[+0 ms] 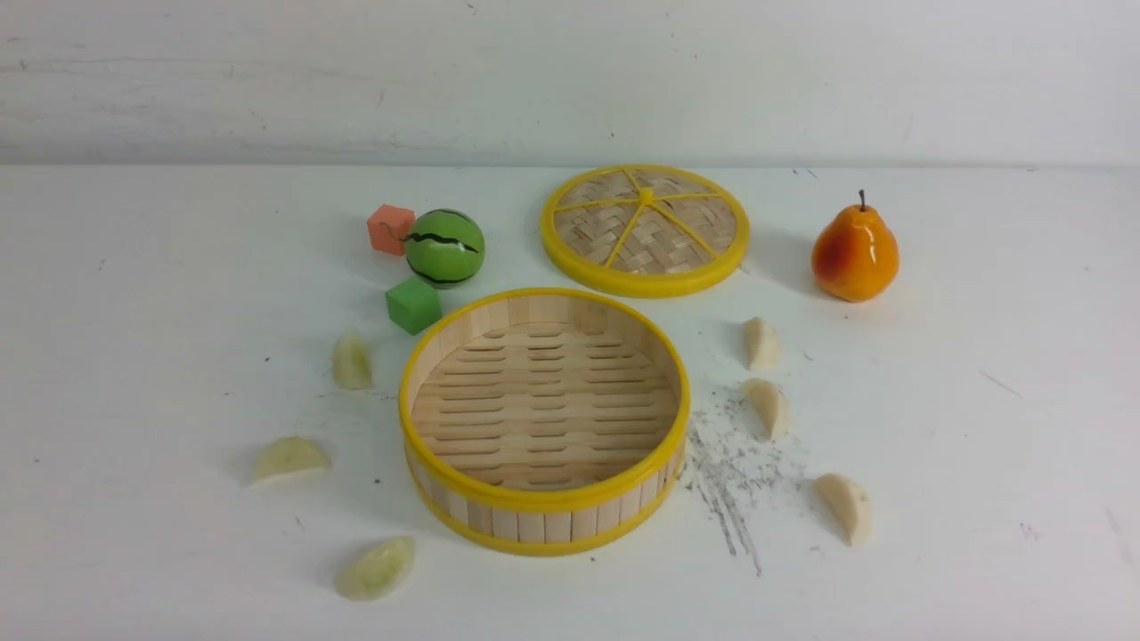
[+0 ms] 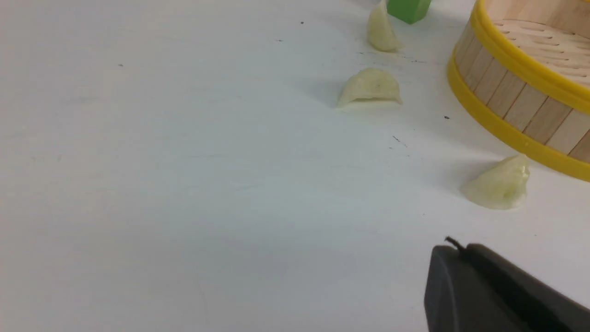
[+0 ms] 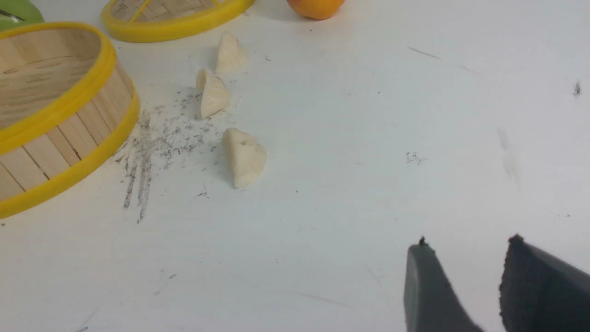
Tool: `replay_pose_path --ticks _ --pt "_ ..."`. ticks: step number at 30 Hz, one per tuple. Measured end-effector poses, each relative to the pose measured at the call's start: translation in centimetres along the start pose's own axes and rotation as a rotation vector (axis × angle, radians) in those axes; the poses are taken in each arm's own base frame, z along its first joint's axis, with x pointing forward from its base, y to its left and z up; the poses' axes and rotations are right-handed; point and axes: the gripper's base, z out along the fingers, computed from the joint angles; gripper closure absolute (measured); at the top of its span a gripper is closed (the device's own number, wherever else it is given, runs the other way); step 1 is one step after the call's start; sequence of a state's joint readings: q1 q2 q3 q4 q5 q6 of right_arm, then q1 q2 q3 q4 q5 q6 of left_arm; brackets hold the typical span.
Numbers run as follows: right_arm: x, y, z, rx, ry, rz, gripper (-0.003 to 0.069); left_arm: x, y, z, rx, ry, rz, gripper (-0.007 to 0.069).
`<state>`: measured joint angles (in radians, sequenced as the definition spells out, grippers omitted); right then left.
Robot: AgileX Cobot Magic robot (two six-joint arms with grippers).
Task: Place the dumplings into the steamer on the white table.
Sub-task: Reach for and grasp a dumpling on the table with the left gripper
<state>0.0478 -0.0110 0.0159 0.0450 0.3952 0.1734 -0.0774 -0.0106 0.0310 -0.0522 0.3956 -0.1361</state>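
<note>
– White table [image 1: 134,356], scuffed grey, with a plain pale wall behind it. Where are the dumplings [image 1: 353,361]?

– All six lie on the table and none is in the steamer [image 1: 543,500], whose slatted floor is bare. The green dumplings [image 1: 289,459] are on its left side and the cream dumplings [image 1: 768,406] on its right, among the grey scuff marks [image 1: 726,472].

– And the claws?

– They show only in the wrist views. The left claw [image 2: 456,249] has its jaws pressed together and holds nothing. It hangs short of the nearest green dumpling [image 2: 498,189]. The right claw [image 3: 468,244] has its jaws parted and is empty, well apart from the nearest cream dumpling [image 3: 244,157].

– So nothing has been picked yet. How should the first pick go?

– I'd let the right claw go first, since it is ready. Come down from above and pinch across the crescent's thin width. Lift clear of the yellow rim, then let go over the slats. The left claw must spread its jaws before it descends.

– Is anything in the way?

– The steamer's own wall is near that green dumpling, so I'd keep the jaws off it. The green cube [image 1: 413,305] sits just beside the far wall, near the farthest green dumpling. The watermelon ball [image 1: 444,247], orange cube [image 1: 390,229], lid [image 1: 645,230] and pear [image 1: 854,254] stand farther back.
</note>
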Motion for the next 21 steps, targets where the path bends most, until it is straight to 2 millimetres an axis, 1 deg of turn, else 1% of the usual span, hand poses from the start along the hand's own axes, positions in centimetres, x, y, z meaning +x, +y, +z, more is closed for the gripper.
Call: replay_pose_path --ticks 21 --pt "0.00 0.00 0.00 0.000 0.000 0.000 0.0419 0.00 0.00 0.00 0.000 0.000 0.000 0.0613"
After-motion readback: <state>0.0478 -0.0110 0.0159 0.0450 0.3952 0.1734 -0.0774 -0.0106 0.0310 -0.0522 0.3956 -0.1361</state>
